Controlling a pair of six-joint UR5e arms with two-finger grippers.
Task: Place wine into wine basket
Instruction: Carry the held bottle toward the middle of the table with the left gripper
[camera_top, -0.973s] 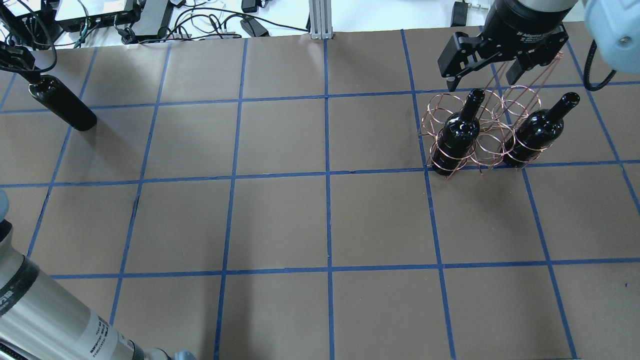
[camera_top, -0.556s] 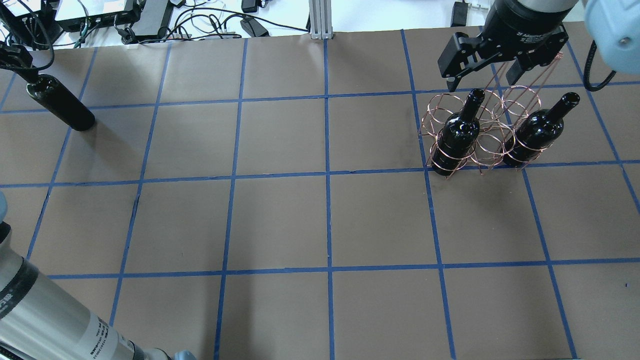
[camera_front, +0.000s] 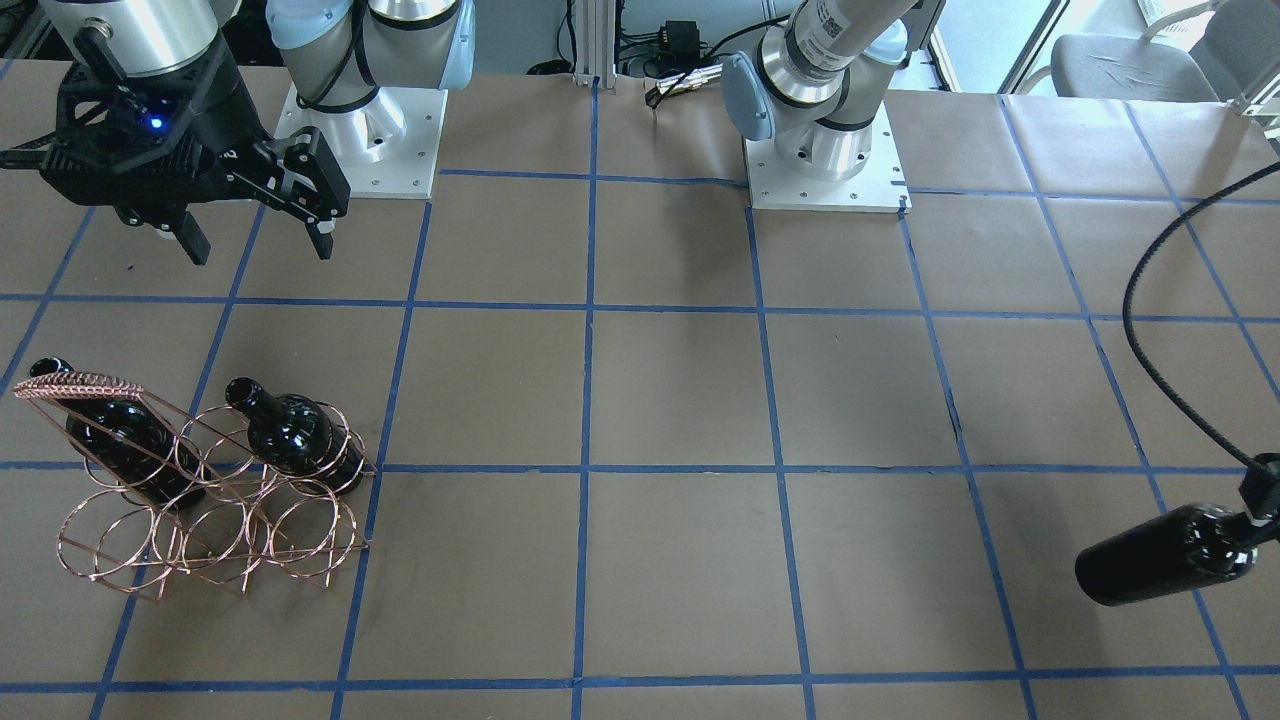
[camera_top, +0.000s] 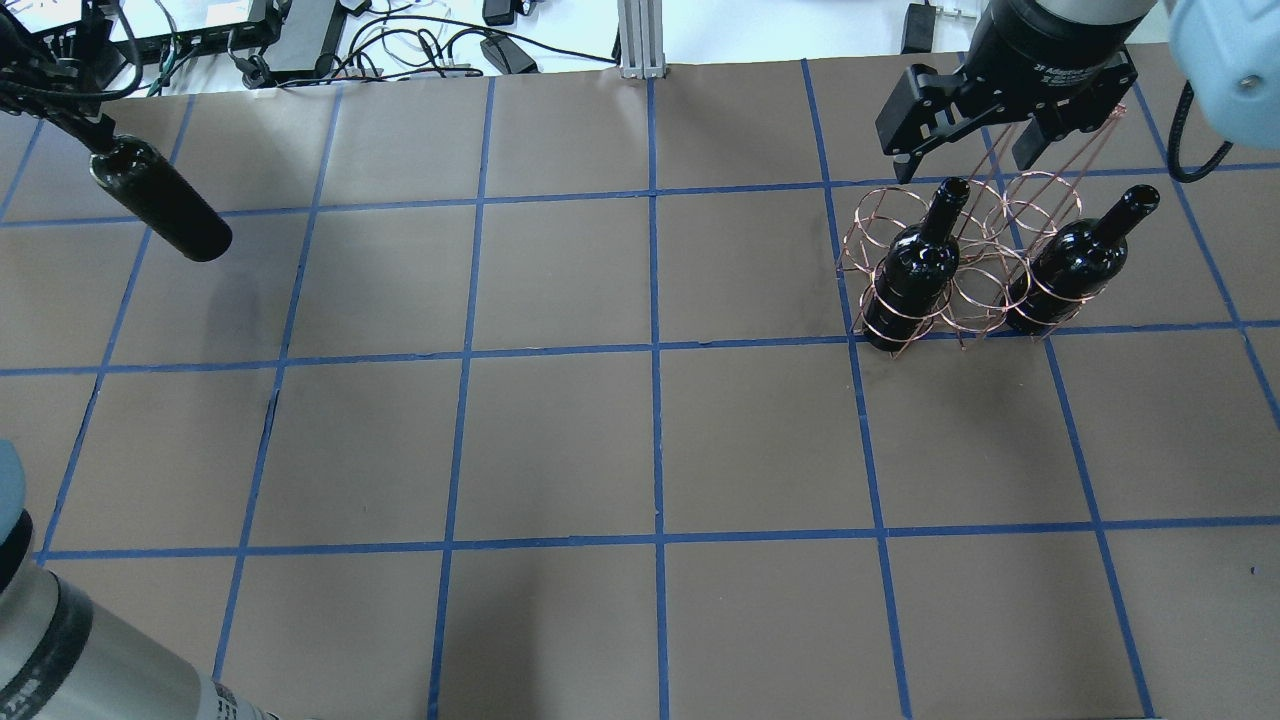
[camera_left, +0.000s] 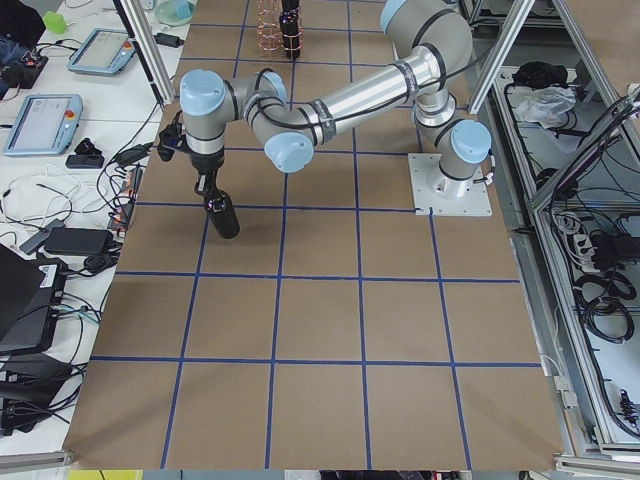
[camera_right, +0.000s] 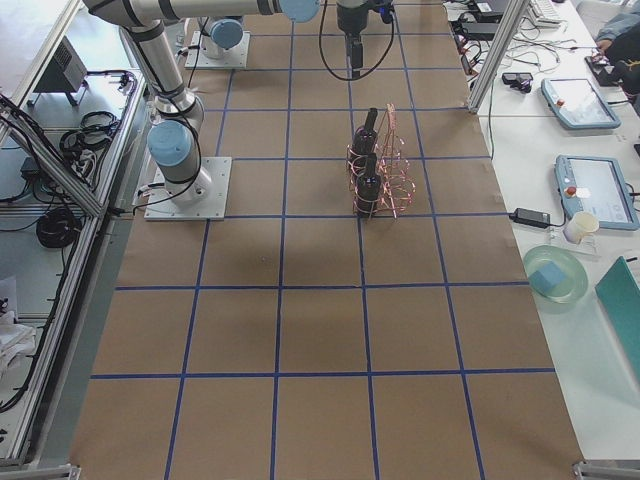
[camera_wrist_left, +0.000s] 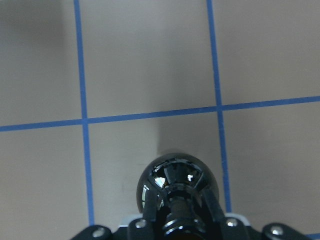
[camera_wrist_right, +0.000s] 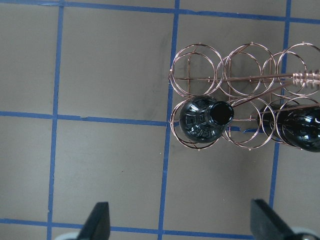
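Observation:
My left gripper is shut on the neck of a black wine bottle and holds it clear of the table at the far left; its shadow lies apart from it. The bottle also shows in the front view and the left wrist view. The copper wire wine basket stands at the right with two look-alike bottles in its near row. My right gripper is open and empty, hovering over the basket's far side. The right wrist view shows the basket below.
The table is brown paper with a blue tape grid. Cables and boxes lie beyond the far edge. The two arm bases stand on the robot's side. The basket's handle rises over one of the bottles in the basket.
My left gripper has lifted the bottle off the table and carried it a little towards the middle. The right gripper, the basket and its two bottles have not moved.

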